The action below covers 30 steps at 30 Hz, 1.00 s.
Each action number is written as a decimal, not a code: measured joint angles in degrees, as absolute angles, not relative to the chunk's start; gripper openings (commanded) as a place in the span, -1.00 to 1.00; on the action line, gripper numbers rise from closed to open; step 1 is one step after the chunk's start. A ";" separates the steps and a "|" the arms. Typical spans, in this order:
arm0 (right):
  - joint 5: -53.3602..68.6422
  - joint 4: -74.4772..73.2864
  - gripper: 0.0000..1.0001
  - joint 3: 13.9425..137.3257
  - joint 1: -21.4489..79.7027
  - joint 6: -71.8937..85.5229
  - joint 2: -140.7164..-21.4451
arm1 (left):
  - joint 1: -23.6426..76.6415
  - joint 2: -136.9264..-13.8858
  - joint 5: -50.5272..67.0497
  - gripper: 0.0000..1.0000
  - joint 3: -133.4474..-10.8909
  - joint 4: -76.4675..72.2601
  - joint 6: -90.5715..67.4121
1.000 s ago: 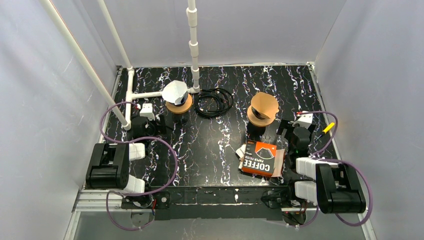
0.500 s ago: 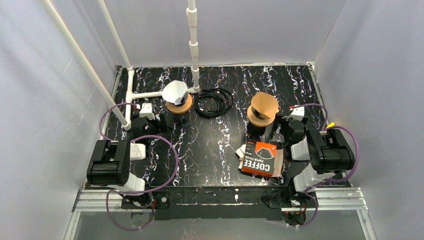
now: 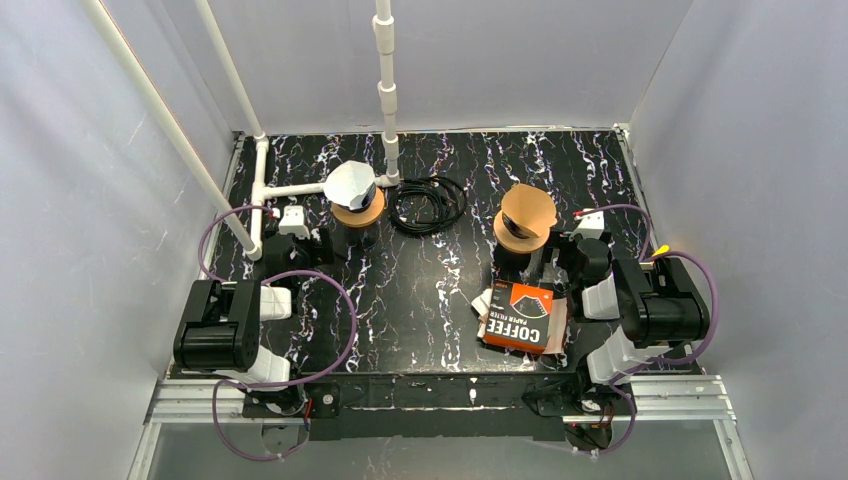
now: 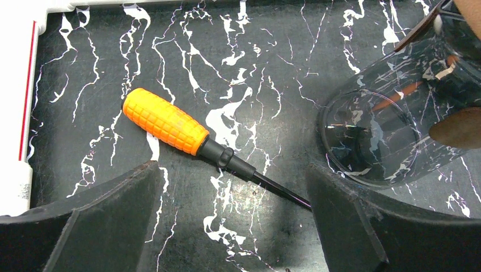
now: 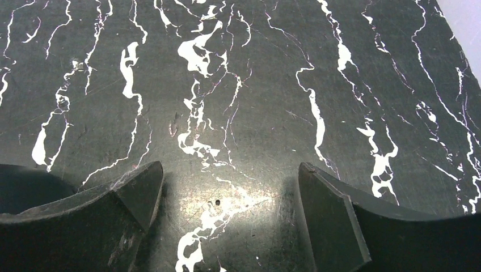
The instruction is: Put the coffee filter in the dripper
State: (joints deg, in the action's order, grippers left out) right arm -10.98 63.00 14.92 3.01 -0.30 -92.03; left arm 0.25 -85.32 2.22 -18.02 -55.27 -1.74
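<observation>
Spanning the frame, the black marbled bench (image 3: 430, 290) carried everything. Left jaws and right jaws both stood wide open, gripping nothing. Coffee filter box (image 3: 522, 316) lay lower centre-right, just beside the right jaws. Left dripper (image 3: 358, 212), upper centre-left, had a white filter (image 3: 350, 182) in it. Right dripper (image 3: 513, 230), centre-right, held a brown filter (image 3: 532, 205). Cable coil (image 3: 427, 200) lay between the two. Orange-handled screwdriver (image 4: 165, 121) lay on the bench ahead of the left jaws, glass carafe (image 4: 380, 136) at right.
</observation>
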 measured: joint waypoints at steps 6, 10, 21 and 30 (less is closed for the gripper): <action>-10.22 62.96 0.97 14.92 3.01 -0.69 -92.03 | 0.25 -85.32 2.22 0.97 -18.02 -55.29 -1.74; -10.07 62.96 0.97 14.92 3.01 -0.73 -92.03 | 0.25 -85.32 2.22 0.97 -18.02 -55.29 -1.74; -10.04 62.96 0.97 14.92 3.01 -0.91 -92.03 | 0.25 -85.32 2.22 0.97 -18.02 -55.29 -1.74; -10.04 62.98 0.97 14.92 3.01 -0.93 -92.03 | 0.25 -85.32 2.22 0.97 -18.02 -55.29 -1.74</action>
State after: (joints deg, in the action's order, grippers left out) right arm -10.04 62.98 14.92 3.01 -0.93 -92.03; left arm 0.25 -85.32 2.22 -18.02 -55.29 -1.74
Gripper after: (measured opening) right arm 0.984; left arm 0.982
